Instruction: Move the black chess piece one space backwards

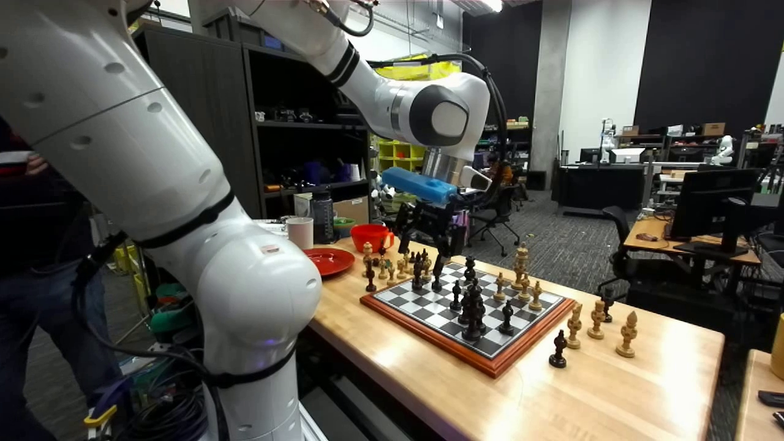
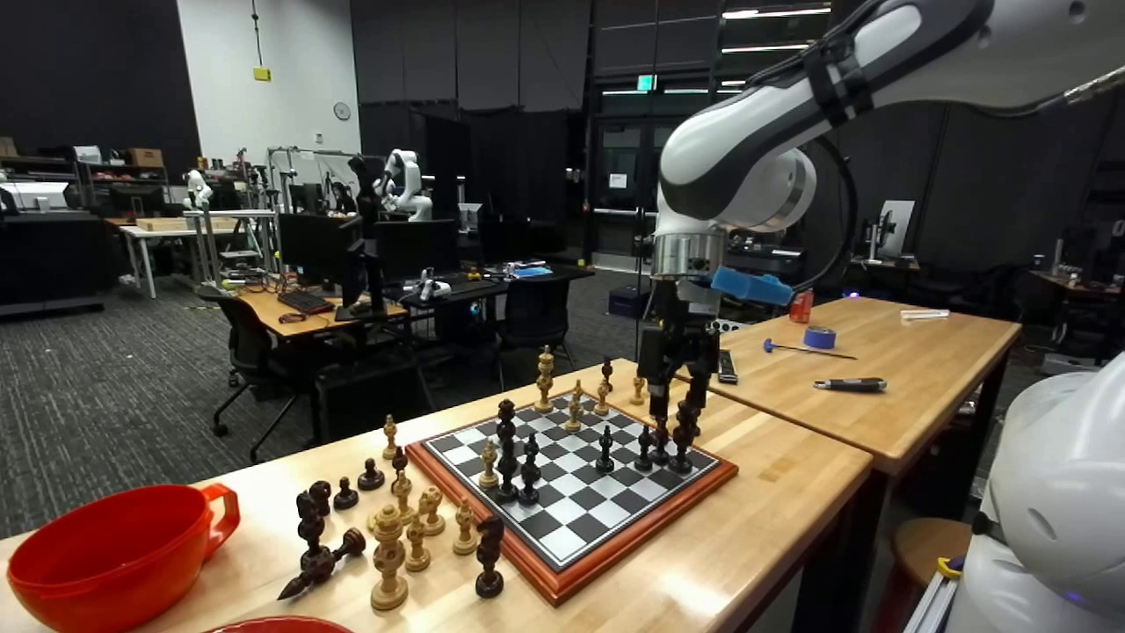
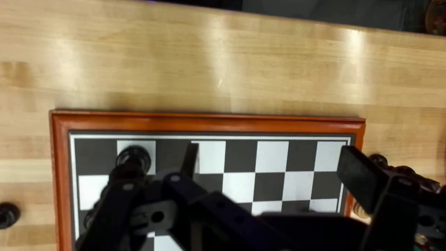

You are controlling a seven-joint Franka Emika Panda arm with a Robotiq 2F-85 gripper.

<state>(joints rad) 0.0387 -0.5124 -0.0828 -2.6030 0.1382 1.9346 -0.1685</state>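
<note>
Hovering with spread hand [image 2: 678, 412] above the right of the chessboard [image 2: 576, 510] in an exterior view. Cannot single out the task's piece among black chess pieces [image 2: 606, 450] on chessboard and worktop [image 2: 765, 501].

In the wrist view, pale glare streaks the table [image 3: 264, 69]; the dark hand [image 3: 270, 164] blurs.

Wrist view: the gripper [image 3: 268, 165] is blurred and hides much of the chessboard [image 3: 209, 123], whose lower part runs off the bottom edge. A black chess piece [image 3: 134, 155] on the chessboard is partly covered. Left of the chessboard, a dark piece [image 3: 8, 215] is cut by the picture's edge. In an exterior view, a red plate [image 2: 281, 625] left of the chessboard is mostly cropped; the fingertips [image 2: 658, 406] above the chessboard touch no piece.
</note>
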